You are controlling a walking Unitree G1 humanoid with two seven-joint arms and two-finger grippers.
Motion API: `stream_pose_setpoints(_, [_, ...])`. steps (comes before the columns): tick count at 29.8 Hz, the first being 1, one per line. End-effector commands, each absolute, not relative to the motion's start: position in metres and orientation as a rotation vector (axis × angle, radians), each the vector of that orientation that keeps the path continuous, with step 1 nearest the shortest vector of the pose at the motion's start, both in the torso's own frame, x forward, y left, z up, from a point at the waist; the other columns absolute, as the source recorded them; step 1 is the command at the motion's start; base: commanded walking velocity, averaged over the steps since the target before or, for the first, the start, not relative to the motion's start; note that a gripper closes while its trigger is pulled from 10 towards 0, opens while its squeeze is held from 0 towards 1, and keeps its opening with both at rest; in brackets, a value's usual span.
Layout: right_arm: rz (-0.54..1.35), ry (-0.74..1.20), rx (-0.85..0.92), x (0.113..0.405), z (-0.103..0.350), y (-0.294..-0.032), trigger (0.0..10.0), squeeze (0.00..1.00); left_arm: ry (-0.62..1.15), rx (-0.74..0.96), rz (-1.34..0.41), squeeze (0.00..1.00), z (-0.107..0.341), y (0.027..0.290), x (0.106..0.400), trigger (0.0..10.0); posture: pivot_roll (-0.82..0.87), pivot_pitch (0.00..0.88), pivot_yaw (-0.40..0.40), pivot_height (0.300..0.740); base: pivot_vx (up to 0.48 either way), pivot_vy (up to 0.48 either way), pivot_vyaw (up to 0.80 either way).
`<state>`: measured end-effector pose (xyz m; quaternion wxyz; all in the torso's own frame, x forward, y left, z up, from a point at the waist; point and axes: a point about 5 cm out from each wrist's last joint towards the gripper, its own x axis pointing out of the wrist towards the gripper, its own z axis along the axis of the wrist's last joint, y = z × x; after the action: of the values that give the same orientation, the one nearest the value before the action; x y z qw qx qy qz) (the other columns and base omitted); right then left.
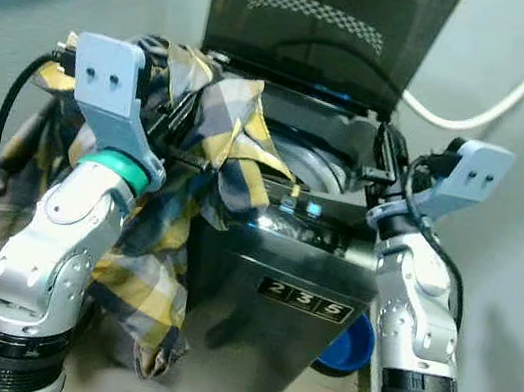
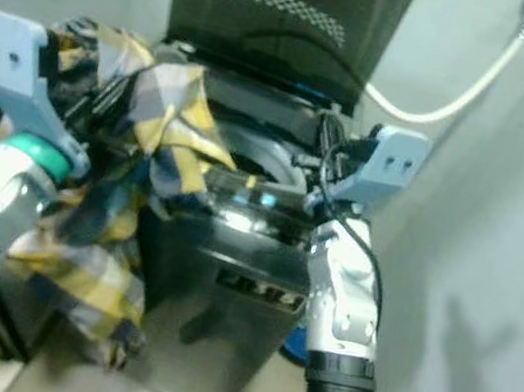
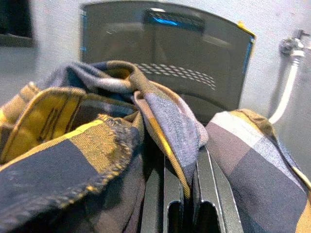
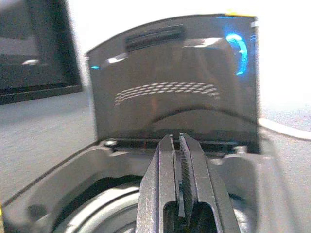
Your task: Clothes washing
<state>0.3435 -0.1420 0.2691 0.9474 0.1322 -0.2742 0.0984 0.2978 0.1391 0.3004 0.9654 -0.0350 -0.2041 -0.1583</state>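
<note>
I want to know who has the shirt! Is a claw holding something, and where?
The left claw is shut on the plaid shirt, pinching a bunched fold near its top, above the washer. The right claw is shut on nothing.

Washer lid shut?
No, the washer lid stands raised behind the open drum, with the plaid shirt draped at its rim.

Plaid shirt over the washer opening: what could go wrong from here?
1. Much of the plaid shirt hangs outside, down the front of the washer; if the left gripper, shut on it, lets go now, it may slide to the floor instead of into the drum.
2. Fabric is draped around the left arm and may snag as it withdraws.
3. The right gripper, shut, offers no support.
</note>
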Motion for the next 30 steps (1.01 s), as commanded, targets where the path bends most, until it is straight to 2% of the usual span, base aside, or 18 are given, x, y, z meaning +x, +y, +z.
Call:
stream_pose_setpoints(1, [0.188,-0.559,0.299,0.3434,0.2706,-0.1448,10.0,0.0,-0.45,-0.065,-0.34,0.0,0.3061,0.1349,0.2945,10.0,0.07,0.0,-0.032,0.731,0.0,0.0,-0.8])
stream_pose_setpoints(7, [0.16,-0.557,0.31,0.3444,0.2699,-0.1484,10.0,0.0,-0.443,-0.062,-0.332,0.0,0.3056,0.1359,0.2956,10.0,0.07,0.0,-0.03,0.731,0.0,0.0,-0.67])
stream_pose_setpoints(21, [0.158,-0.554,0.28,0.344,0.2679,-0.147,10.0,0.0,-0.444,-0.065,-0.323,0.0,0.3061,0.1368,0.2956,10.0,0.08,0.0,-0.028,0.731,0.0,0.44,0.0])
stream_pose_setpoints(30, [0.117,-0.528,0.267,0.3466,0.2645,-0.1508,10.0,0.0,-0.442,-0.051,-0.321,0.0,0.3051,0.1363,0.2968,10.0,0.07,0.0,-0.027,0.731,0.0,0.0,-0.8])
